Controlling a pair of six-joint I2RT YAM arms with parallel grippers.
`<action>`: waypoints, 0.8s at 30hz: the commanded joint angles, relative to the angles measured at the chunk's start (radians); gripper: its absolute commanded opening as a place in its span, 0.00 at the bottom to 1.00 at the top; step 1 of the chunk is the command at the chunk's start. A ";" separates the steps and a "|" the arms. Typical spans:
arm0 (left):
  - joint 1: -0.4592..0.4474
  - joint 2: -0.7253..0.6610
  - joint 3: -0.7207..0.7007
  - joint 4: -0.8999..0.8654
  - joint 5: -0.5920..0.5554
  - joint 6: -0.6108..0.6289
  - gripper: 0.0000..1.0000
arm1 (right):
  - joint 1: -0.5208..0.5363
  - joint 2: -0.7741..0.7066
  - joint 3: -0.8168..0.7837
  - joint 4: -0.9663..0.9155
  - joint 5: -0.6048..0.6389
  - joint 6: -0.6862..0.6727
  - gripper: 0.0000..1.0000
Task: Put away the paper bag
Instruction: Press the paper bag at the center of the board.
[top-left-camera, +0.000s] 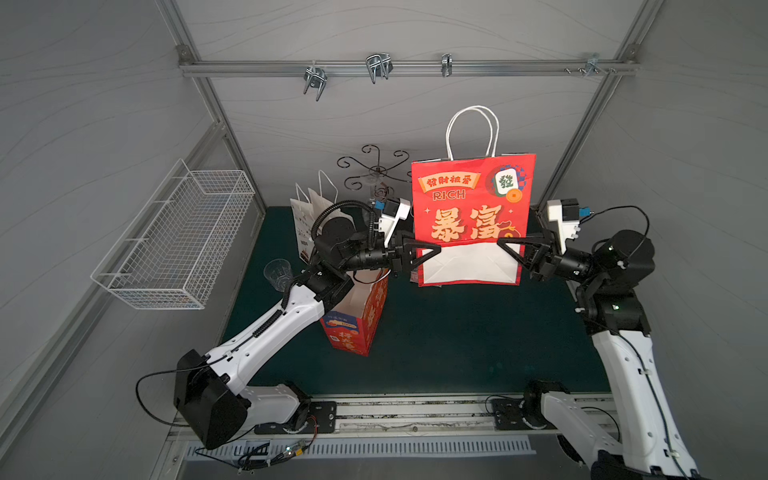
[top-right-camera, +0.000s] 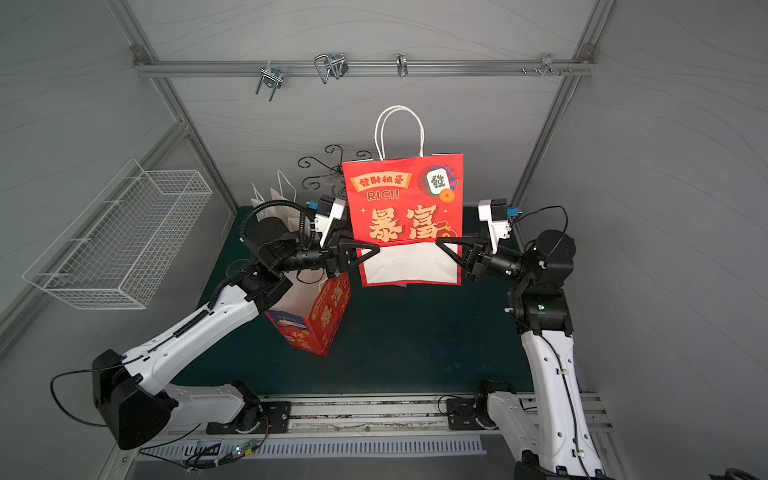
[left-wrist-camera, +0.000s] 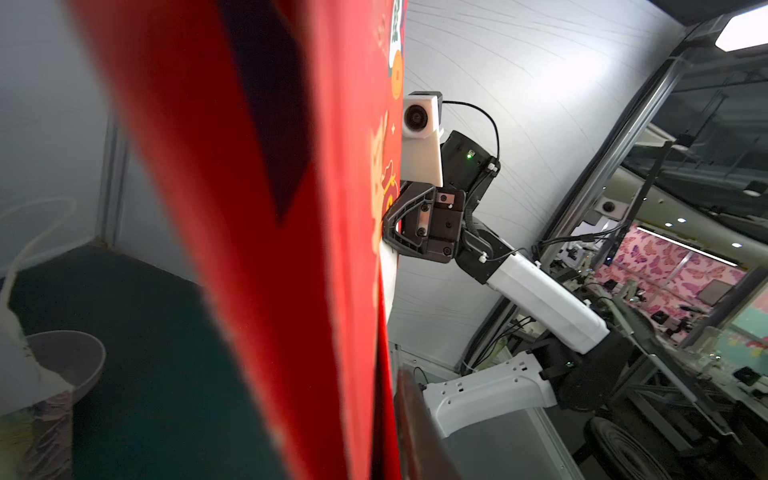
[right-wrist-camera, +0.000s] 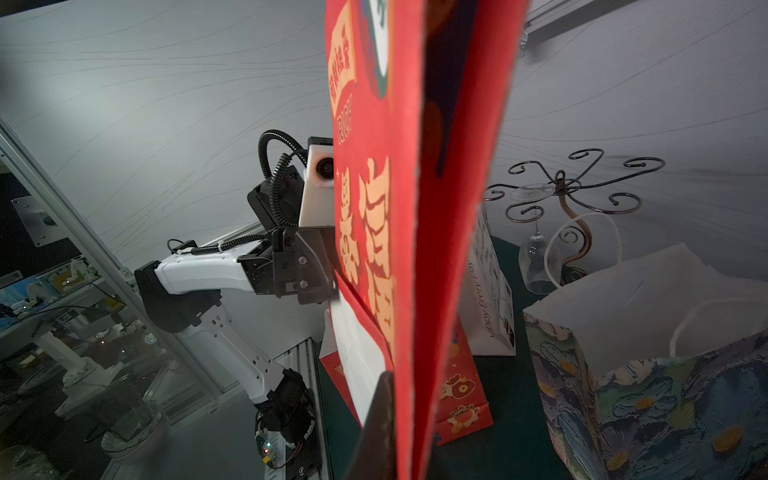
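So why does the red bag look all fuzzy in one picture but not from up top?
In the left wrist view the red bag hangs right against the lens, so it smears out of focus. In the right wrist view its printed letters stay fairly sharp. In both top views it looks crisp, though the whole scene is dim.

Paper bag (top-left-camera: 471, 199): red, flattened, gold characters and "RICH", white folded base panel showing, white cord handles uppermost; upright over the far half of the green mat (top-left-camera: 457, 340).
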 joint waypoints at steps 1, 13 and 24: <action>-0.007 0.017 0.045 0.061 -0.007 -0.036 0.29 | 0.005 -0.020 0.018 -0.051 -0.012 -0.053 0.00; -0.005 0.024 0.074 0.138 -0.036 -0.070 0.03 | 0.004 -0.038 0.001 -0.139 -0.012 -0.107 0.00; -0.006 0.020 0.095 0.148 -0.060 -0.053 0.00 | 0.004 -0.037 0.001 -0.172 -0.018 -0.120 0.00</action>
